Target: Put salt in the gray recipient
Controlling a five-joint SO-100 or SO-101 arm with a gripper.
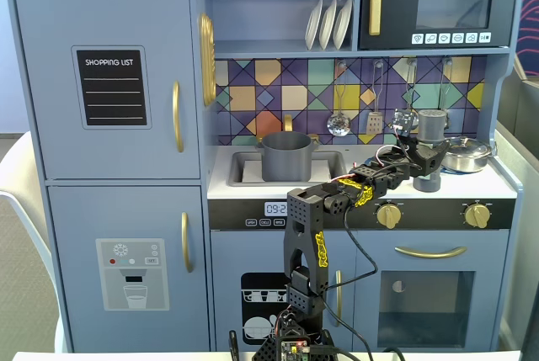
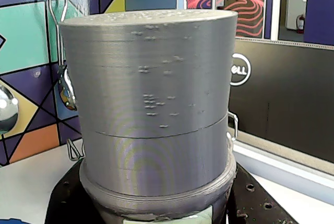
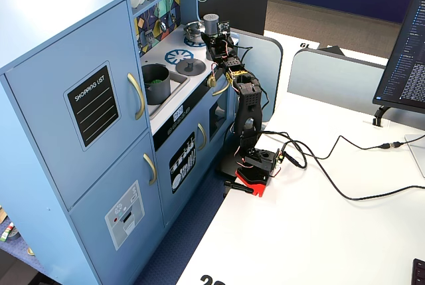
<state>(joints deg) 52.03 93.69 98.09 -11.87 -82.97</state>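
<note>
One salt point(image 1: 431, 125) shaker is clamped in the end effector point(image 1: 425, 152), standing on the stove at the right of a fixed view. One gray pot point(image 1: 287, 156) sits in the sink, well apart. One steel pan point(image 1: 468, 154) and three plates point(image 1: 328, 23) are nearby.

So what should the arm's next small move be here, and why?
Probably lift the salt a little and begin carrying it toward the gray recipient in the sink. The wrist view shows the shaker filling the frame, apparently seated in the pincer, while the pot sits well off to the left in a fixed view.
</note>
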